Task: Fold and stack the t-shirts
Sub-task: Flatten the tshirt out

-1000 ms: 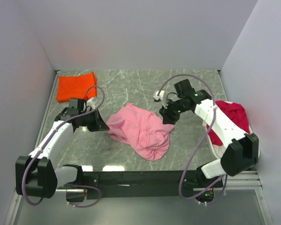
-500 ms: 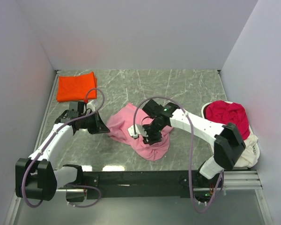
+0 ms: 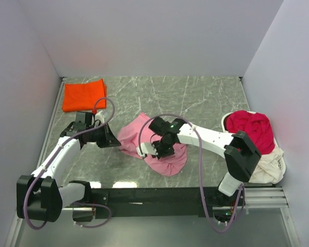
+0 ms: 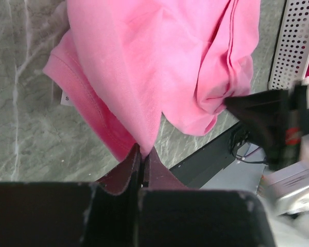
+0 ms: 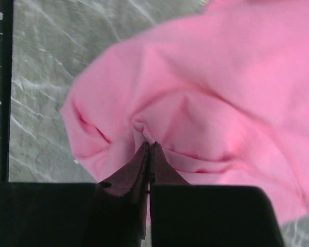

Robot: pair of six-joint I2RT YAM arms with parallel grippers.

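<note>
The pink tee (image 3: 135,135) lies crumpled in the middle of the table (image 3: 195,98), and we hold it at two places. Our left end effector (image 3: 113,141) is closed tight on its left edge, anchoring that side. Our right end effector (image 3: 157,149) is pinched shut on a bunched fold near the middle, placed, we judge, to draw the cloth out flat for folding. The orange tee (image 3: 83,95) sits folded at the far left corner, likely the stack's base. The crimson tee (image 3: 252,128) waits heaped at the right edge, over the cream tee (image 3: 270,164).
</note>
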